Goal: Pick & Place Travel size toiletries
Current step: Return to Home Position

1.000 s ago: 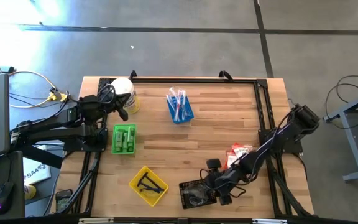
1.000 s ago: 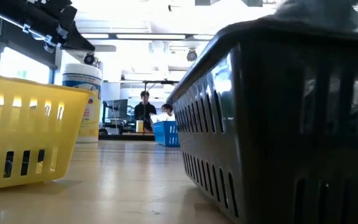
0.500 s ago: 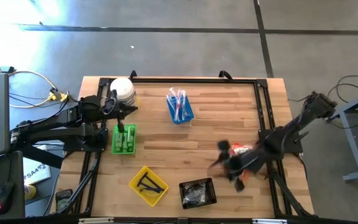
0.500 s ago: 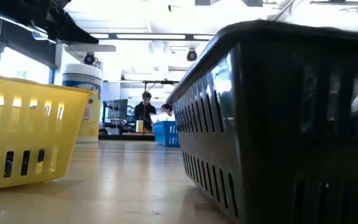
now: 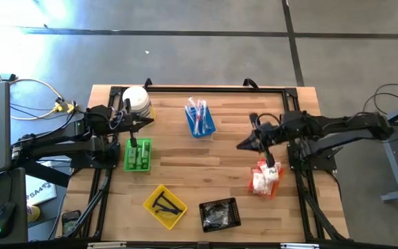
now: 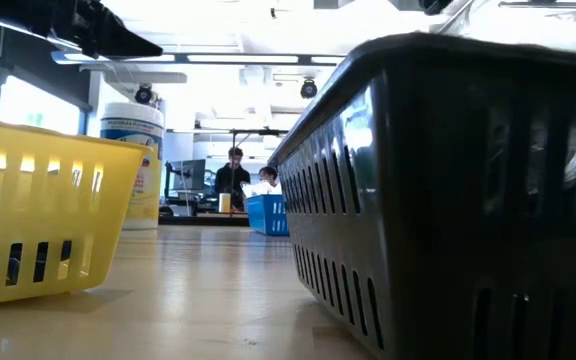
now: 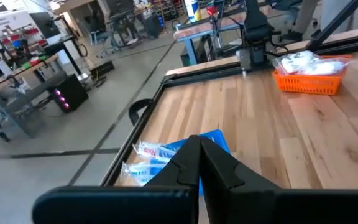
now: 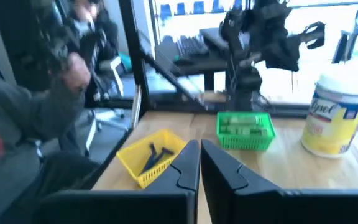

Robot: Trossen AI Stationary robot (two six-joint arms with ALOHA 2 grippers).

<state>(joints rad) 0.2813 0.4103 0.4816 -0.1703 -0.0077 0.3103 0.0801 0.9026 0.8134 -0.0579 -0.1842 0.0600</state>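
The travel size toiletries lie sorted in trays: toothbrushes in the blue tray (image 5: 200, 118), green bottles in the green tray (image 5: 138, 155), black T-shaped pieces in the yellow tray (image 5: 164, 205), dark bits in the black tray (image 5: 220, 214), white sachets in the orange tray (image 5: 264, 178). My right gripper (image 5: 241, 146) hovers shut and empty above the wood, between the blue and orange trays. My left gripper (image 5: 146, 122) is shut and empty, up in the air beside the white tub (image 5: 137, 102), just beyond the green tray's far end.
The white tub with a yellow label stands at the far left corner. A black frame (image 5: 289, 117) runs along the table's far and right edges. Bare wood (image 5: 206, 166) lies in the middle. People sit in the room beyond the table (image 6: 234, 175).
My right gripper has left the black tray near the front edge. It has swung up and toward the far edge, past the orange tray, and now points toward the table's left above the middle of the right half.
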